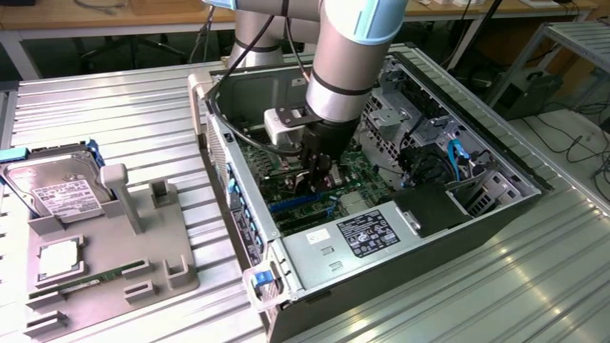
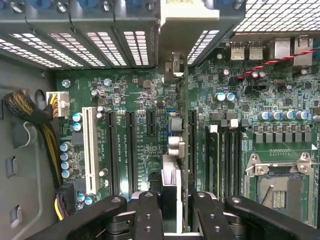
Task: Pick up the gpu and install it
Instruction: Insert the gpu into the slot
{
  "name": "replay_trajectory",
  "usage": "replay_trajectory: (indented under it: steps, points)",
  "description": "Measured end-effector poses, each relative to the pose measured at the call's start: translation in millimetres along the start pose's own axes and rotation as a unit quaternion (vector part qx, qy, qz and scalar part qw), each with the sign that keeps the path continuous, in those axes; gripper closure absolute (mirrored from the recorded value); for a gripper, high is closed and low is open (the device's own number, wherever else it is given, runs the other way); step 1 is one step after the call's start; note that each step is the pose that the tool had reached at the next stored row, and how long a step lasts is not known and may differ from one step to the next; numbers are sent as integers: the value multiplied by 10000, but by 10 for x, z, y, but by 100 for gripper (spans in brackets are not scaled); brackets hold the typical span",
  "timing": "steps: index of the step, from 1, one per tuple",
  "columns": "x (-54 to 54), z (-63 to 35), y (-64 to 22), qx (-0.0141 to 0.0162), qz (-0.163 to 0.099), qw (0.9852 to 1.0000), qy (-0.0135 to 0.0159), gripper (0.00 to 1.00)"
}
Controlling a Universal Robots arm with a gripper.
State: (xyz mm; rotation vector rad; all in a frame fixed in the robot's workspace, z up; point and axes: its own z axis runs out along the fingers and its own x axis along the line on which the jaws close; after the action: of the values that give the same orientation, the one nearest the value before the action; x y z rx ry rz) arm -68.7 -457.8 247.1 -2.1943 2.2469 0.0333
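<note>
Wrist view looked straight down onto the motherboard inside the case. The end effector had its two black fingers set narrow, closed on the gpu, which stood edge-on between them. The card's silvery bracket reached to the case's rear slot grilles, and its lower edge sat over the motherboard among the long black slots, some way from the white slot. Whether the card was fully seated could not be told. The empty CPU socket lay on the far side of the card from the white slot.

Exterior view showed the arm reaching down into the case, the end effector low over the motherboard. Beside the case on the desk sat a grey holder carrying a hard drive.
</note>
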Motion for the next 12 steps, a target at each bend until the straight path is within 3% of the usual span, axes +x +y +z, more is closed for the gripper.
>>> replay_trajectory:
  steps: [12]
  points:
    - [5,69,63,0,2,10000,0,72]
